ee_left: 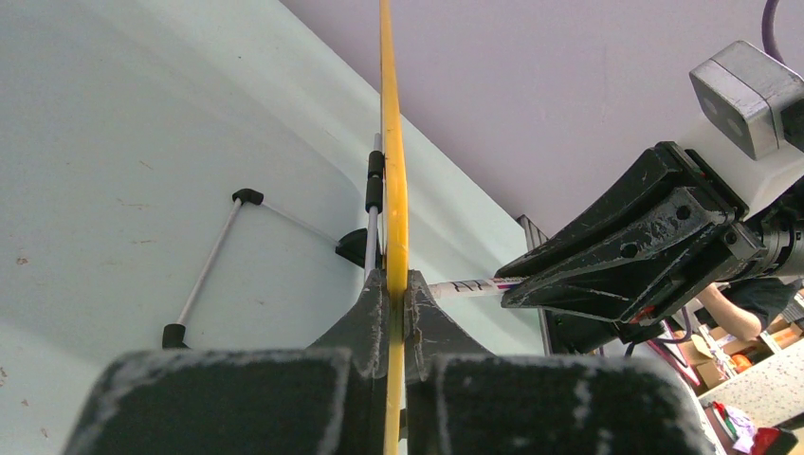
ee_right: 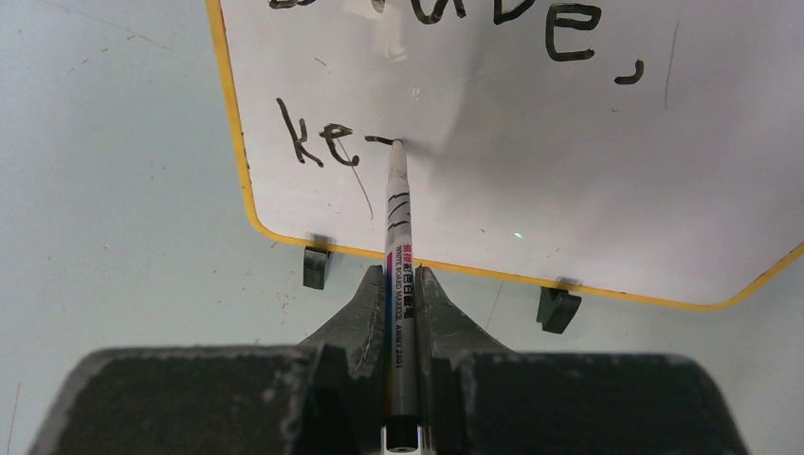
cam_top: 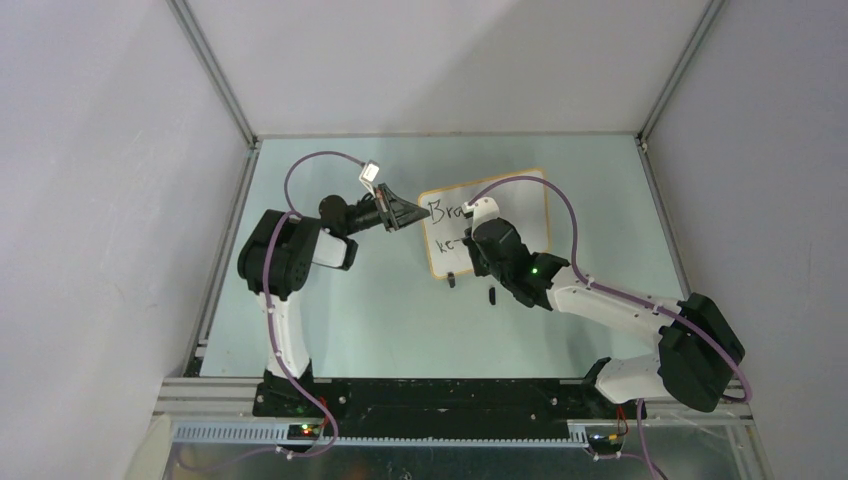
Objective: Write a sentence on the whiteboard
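The whiteboard (cam_top: 500,215) stands propped on the table at mid back, with an orange frame and two black feet. My left gripper (cam_top: 412,213) is shut on its left edge, seen edge-on in the left wrist view (ee_left: 393,142). My right gripper (ee_right: 400,284) is shut on a white marker (ee_right: 398,227), whose tip touches the board. The sentence (ee_right: 327,147) reads "Brave," on the top line and "ke" plus a short stroke on the second. In the top view my right gripper (cam_top: 470,240) covers part of the lettering (cam_top: 445,212).
The board's wire stand (ee_left: 213,251) and a black foot (ee_right: 316,267) rest on the pale green table (cam_top: 350,320). Grey walls close in the left, back and right. The right arm (cam_top: 620,305) reaches across the front right.
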You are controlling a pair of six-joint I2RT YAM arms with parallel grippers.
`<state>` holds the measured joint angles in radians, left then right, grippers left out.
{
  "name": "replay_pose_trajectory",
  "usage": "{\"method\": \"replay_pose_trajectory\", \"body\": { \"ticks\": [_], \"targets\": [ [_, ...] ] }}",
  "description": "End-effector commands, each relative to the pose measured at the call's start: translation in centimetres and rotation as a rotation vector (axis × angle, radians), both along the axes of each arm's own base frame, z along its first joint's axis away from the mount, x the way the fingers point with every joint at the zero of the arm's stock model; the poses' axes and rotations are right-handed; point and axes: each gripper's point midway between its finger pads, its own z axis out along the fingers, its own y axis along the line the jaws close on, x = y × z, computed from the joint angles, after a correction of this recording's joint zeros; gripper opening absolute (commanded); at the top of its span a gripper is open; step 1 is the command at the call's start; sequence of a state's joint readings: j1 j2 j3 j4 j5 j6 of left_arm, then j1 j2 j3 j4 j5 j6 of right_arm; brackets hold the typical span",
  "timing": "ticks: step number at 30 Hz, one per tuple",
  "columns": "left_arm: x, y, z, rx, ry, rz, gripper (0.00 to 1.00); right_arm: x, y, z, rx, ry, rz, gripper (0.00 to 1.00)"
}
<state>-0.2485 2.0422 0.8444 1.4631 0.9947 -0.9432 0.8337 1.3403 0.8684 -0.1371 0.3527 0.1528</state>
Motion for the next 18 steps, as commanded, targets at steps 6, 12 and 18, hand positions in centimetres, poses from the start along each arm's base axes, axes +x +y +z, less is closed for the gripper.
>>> {"method": "replay_pose_trajectory", "body": {
  "ticks": [6, 12, 18],
  "targets": [
    [-0.97, -0.68, 1.52, -0.012, -0.082, -0.056, 0.0, 1.08, 0.22, 3.79, 0.056, -0.088, -0.026, 0.0],
    [-0.97, -0.67, 1.58, -0.013, -0.083, -0.056, 0.0, 1.16, 0.47, 3.52, 0.052, -0.086, -0.018, 0.0],
    [-1.0, -0.62, 1.55, -0.012, -0.084, -0.053, 0.0, 1.27, 0.79, 3.48, 0.059, -0.087, -0.008, 0.0]
  ]
}}
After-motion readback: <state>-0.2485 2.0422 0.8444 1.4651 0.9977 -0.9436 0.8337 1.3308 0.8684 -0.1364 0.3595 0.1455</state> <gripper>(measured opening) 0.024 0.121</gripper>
